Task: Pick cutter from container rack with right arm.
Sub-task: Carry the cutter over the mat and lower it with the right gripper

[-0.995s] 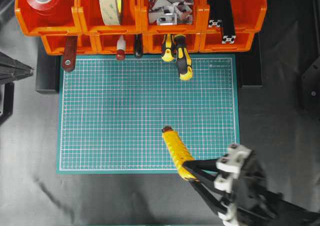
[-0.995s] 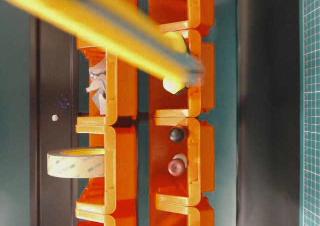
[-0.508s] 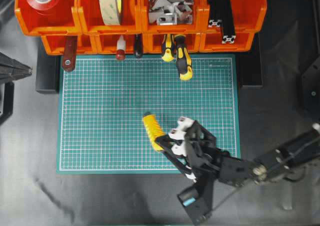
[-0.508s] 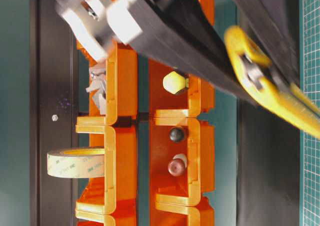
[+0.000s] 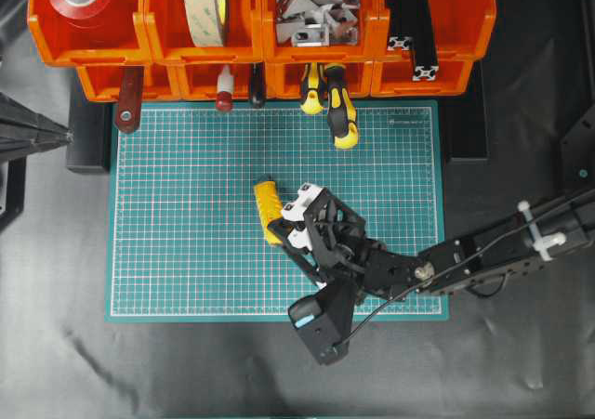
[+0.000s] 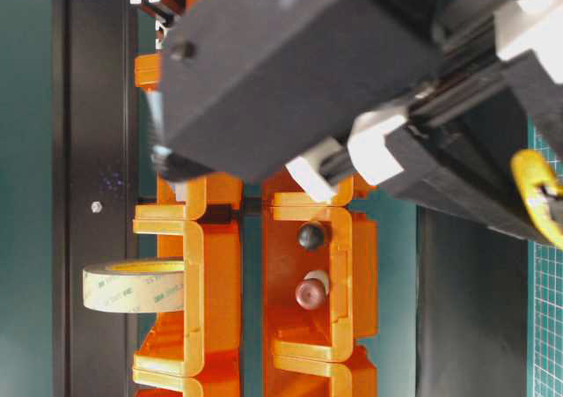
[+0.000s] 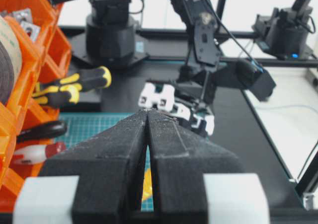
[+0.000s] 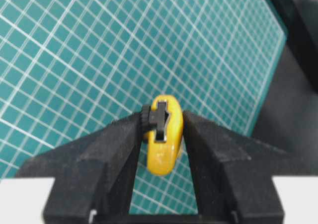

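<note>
Overhead view: we are seeing the right gripper (image 5: 284, 226) clamping the cutter (image 5: 267, 207) over the middle of the green cutting mat (image 5: 177, 205), well clear of the container rack (image 5: 260, 38). Most of the cutter is showing; the rest is lying under the fingers. The left gripper (image 5: 58, 137) is barely entering at the mat's left side.

Table-level view: the right arm is filling most of the picture. Only a yellow sliver of the cutter (image 6: 538, 194) is peeking out at the right edge, so we cannot read the grip here.

Left wrist view: the left gripper (image 7: 147, 115) is resting with its fingers pressed together, holding nothing. The right gripper (image 7: 175, 111) is showing beyond them, but the cutter is almost wholly hidden.

Right wrist view: the cutter (image 8: 163, 137) is sitting between the two fingers, seen end-on, slider facing us. We are judging it light, stiff and smooth-sided plastic, so liable to swivel; gripping across the flat sides near mid-length seems best. Blade state: cannot tell.
</note>
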